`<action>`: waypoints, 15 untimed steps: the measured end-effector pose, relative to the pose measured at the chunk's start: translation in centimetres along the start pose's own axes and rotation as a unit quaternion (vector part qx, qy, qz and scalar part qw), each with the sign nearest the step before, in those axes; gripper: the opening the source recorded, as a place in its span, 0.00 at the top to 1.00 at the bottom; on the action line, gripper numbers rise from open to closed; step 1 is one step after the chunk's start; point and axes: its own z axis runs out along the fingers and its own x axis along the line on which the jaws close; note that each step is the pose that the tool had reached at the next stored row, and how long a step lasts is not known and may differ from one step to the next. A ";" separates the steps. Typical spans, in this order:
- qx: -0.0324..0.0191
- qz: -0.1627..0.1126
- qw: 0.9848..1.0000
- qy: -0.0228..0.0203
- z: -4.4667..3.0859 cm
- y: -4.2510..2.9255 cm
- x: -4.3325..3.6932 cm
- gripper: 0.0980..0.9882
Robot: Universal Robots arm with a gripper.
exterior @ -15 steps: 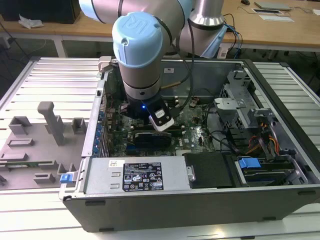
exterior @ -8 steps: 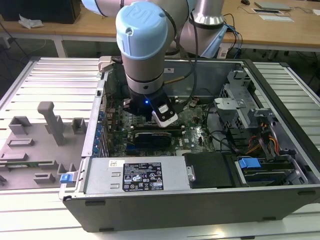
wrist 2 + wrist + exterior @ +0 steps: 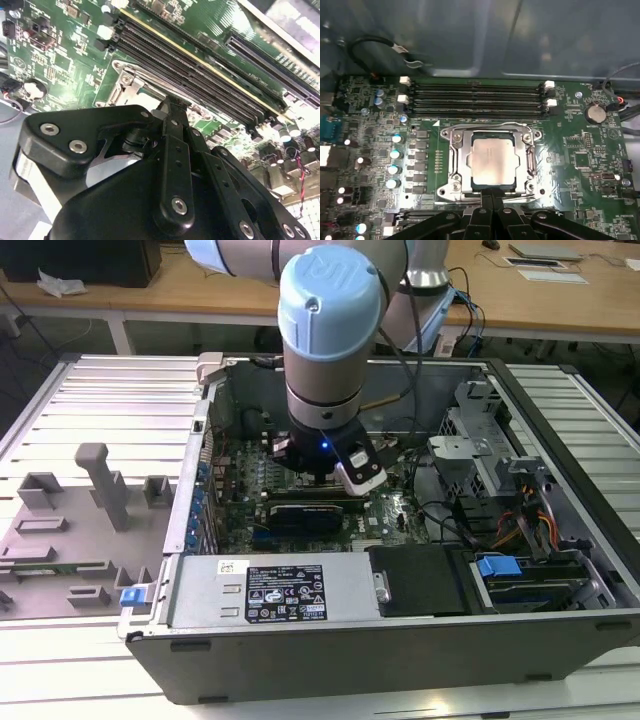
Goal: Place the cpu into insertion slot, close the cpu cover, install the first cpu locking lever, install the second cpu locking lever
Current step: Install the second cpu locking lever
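Observation:
In the first wrist view the cpu, a pale silver-grey square, lies flat in the socket on the green motherboard. The silver cpu cover lies down around it, its window framing the chip. The insertion slot is hidden beneath both. A thin wire lever runs along the socket's side toward the memory slots. My gripper is shut with nothing in it, its black tips at the socket's edge opposite the memory slots. In the second wrist view the gripper hovers close over the cover frame. In the exterior view the arm's wrist stands over the board.
Long black memory slots lie beside the socket. A row of capacitors and a coin battery flank it. The open case holds a power supply and a blue-tabbed drive cage. Grey fixtures stand at the exterior view's left.

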 end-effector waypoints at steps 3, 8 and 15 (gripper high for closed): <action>0.012 -0.001 1.000 0.001 0.20 0.63 -0.27 0.99; 0.042 -0.002 0.999 0.002 0.96 3.05 -0.65 0.99; 0.080 -0.005 0.997 0.002 0.03 5.43 -0.80 0.99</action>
